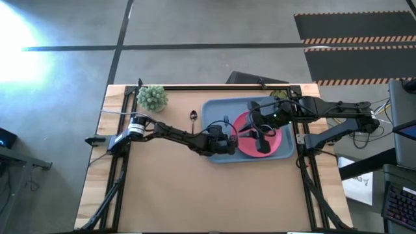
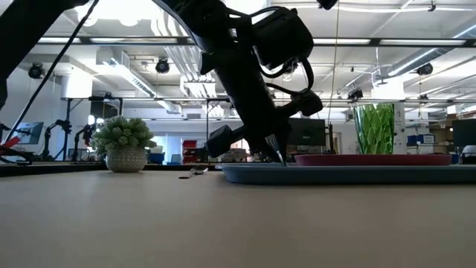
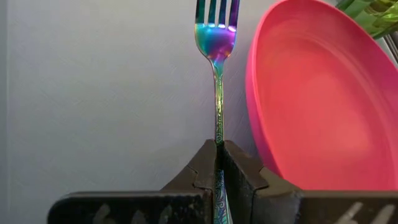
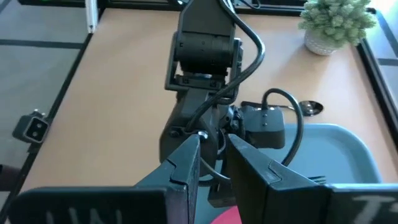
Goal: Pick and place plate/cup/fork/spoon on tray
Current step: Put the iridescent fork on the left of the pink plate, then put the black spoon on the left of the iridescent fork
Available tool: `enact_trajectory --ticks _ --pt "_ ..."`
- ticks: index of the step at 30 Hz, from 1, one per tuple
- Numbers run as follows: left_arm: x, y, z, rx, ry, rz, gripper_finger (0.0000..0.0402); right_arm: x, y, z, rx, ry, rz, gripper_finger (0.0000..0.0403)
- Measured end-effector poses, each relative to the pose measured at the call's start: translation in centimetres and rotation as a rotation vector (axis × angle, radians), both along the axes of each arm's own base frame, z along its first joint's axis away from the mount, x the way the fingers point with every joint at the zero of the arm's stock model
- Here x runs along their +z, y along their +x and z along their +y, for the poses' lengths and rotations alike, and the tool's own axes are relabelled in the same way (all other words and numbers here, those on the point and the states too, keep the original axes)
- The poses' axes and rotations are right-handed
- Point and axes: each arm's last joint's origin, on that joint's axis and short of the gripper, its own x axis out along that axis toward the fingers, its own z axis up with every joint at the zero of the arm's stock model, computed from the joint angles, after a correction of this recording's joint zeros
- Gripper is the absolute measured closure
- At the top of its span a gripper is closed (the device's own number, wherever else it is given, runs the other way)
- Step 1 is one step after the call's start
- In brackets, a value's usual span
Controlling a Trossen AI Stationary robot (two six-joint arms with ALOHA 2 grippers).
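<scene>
The light blue tray (image 1: 214,114) lies right of the table's middle, with the pink plate (image 1: 270,144) flat on its floor. My left gripper (image 3: 217,168) reaches over the tray's left part (image 1: 229,135) and is shut on the fork (image 3: 216,37), which lies beside the plate (image 3: 317,93). My right gripper (image 4: 212,163) hovers over the plate (image 1: 260,129), open and empty. The spoon (image 1: 193,116) lies on the table left of the tray. The green cup (image 2: 374,128) stands at the tray's far right side. My left gripper pinches the fork's thin shaft (image 3: 218,134) between its two fingers, which lie along the fork. The handle runs on past the fingers (image 3: 202,171). The tines point away from the gripper, level, low over the tray floor; whether they rest on it I cannot tell.
A small fuzzy green plant in a white pot (image 1: 152,97) stands at the table's far left. Bare wooden table (image 1: 214,195) spreads toward the near edge. The two arms are close together over the tray.
</scene>
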Motion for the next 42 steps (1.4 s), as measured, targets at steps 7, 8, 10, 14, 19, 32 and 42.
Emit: enact_trajectory --ticks 7,8,10,14,19,32,42 --pt "-0.1 -0.2 0.0 -0.003 -0.003 0.025 0.0401 0.0 0.0 0.2 0.053 0.041 0.0 0.0335" --pt "-0.1 -0.1 0.0 -0.003 -0.004 0.022 0.0401 0.0 0.0 0.2 0.056 0.038 -0.001 0.0335" --pt "-0.1 -0.1 0.0 -0.004 -0.005 0.023 0.0401 0.0 0.0 0.2 0.057 0.036 -0.001 0.0335" --pt "-0.1 -0.1 0.0 -0.012 -0.016 0.016 0.0397 0.0 0.0 0.2 0.057 0.035 -0.001 0.0335" --pt "-0.4 0.0 0.0 -0.024 -0.033 0.011 0.0371 0.0 0.0 0.2 0.059 0.034 -0.002 0.0335" --pt "0.5 -0.1 0.3 -0.062 0.008 0.036 0.0336 0.0 0.0 0.2 0.063 0.029 -0.001 0.0335" --pt "4.9 -3.1 1.7 -0.103 0.037 0.211 0.0338 0.1 -0.2 0.2 0.057 0.036 0.0 0.0335"
